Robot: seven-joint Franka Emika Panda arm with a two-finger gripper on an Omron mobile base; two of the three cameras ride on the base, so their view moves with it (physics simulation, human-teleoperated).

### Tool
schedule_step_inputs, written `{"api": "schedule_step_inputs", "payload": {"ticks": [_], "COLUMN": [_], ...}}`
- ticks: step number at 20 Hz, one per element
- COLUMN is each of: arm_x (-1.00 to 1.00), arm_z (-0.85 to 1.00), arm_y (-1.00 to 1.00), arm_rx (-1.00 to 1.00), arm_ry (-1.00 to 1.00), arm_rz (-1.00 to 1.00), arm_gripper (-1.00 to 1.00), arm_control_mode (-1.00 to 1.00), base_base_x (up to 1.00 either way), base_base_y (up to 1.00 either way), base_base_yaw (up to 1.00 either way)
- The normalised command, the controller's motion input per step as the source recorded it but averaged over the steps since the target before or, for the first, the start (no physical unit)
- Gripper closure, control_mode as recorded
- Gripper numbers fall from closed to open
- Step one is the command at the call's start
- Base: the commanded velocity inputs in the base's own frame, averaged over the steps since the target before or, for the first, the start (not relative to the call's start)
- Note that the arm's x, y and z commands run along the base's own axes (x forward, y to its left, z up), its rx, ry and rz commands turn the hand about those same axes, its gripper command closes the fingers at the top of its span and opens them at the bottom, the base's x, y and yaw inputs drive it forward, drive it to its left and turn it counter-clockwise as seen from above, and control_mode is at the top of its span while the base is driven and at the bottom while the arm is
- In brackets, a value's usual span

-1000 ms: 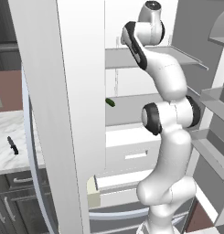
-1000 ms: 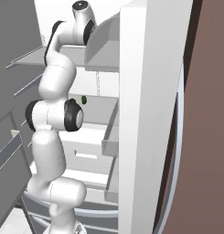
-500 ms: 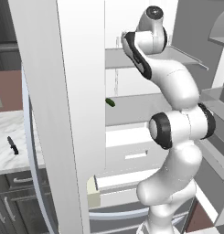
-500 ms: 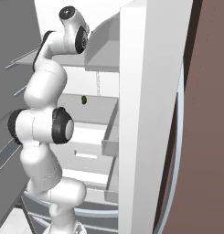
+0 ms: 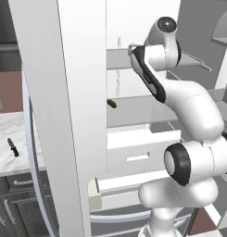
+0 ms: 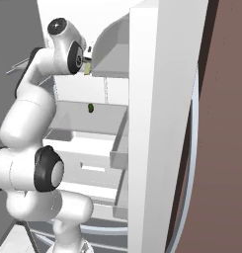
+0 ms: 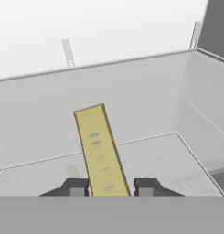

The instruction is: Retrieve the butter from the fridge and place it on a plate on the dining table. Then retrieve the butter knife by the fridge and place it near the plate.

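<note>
Fingers [image 7: 107,187] clamped on the near end of the butter [image 7: 100,151], one dark tip pressed to each side, with the pale yellow stick poking away from the hand and leaning a bit left in the hand view. Under and behind it, just a pale grey fridge shelf [image 7: 145,155] and the white back wall. From the right base view, a sliver of yellow butter [image 6: 87,69] peeking out right by the wrist, up at the front edge of an upper shelf inside the fridge [image 6: 162,123]. Arm reaching high into the open fridge [image 5: 82,115] in the left base view, wrist tucked in near the upper shelf, hand itself mostly hidden behind the arm. Small dark green item [image 5: 111,103] sitting one shelf lower, well apart from the butter; same green item [image 6: 91,106] visible from the right side too. White drawers below that. Off to the left, butter knife [image 5: 12,147] lying flat on the marble tabletop [image 5: 8,159] beside the fridge, dark and slim, untouched.
</note>
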Motion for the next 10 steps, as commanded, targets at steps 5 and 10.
{"api": "schedule_step_inputs", "payload": {"ticks": [5, 10], "arm_x": [-1.0, -0.79], "arm_z": [-0.06, -0.17], "arm_y": [0.0, 0.0], "arm_rx": [0.0, 0.0], "arm_ry": [0.12, 0.33], "arm_rz": [0.0, 0.0], "arm_gripper": [1.0, 1.0], "arm_control_mode": [-1.0, -1.0], "base_base_x": [0.0, 0.0], "base_base_y": [0.0, 0.0], "base_base_yaw": [0.0, 0.0]}}
